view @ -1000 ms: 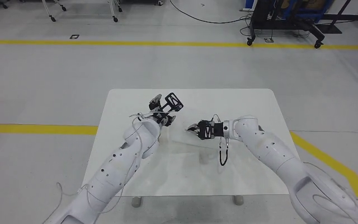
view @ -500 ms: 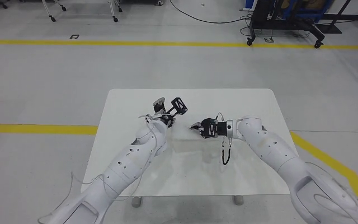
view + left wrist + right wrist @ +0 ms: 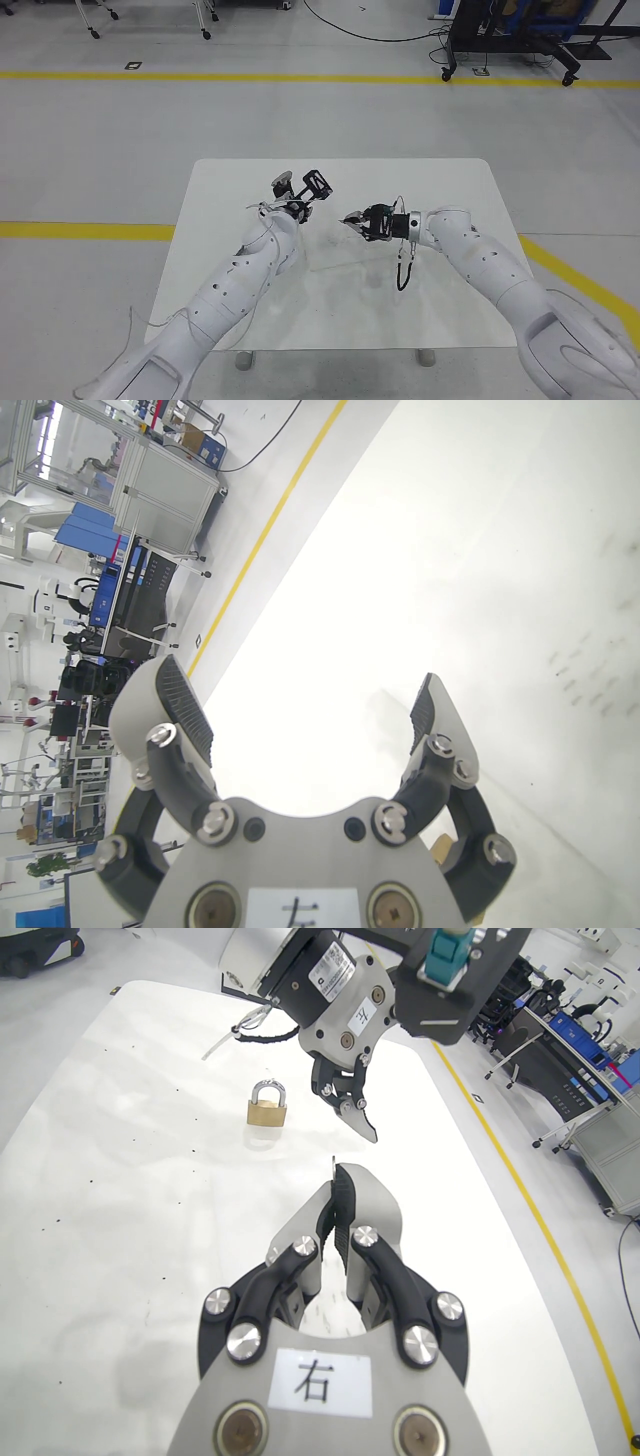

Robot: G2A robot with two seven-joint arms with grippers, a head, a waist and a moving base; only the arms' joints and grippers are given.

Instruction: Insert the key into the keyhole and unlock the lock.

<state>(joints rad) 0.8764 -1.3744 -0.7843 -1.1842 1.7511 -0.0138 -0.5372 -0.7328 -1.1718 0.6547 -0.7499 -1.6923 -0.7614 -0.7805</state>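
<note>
Both arms sit slightly farther across the surface (image 3: 125, 1188) than before, right claw (image 3: 340, 1174) clamped on the key (image 3: 333, 1166), left claw (image 3: 300, 677) open and empty near the upright padlock (image 3: 267, 1110), shackle closed, nothing inserted yet.

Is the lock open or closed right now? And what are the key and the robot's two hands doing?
padlock: shackle shut, no key in it, looks upright on the table, nothing touching it.
key: pinched in the right gripper, thin tip poking out, apart from the padlock.
right gripper: shut on the key.
left gripper: open, holding nothing, above the table by the padlock.
</note>
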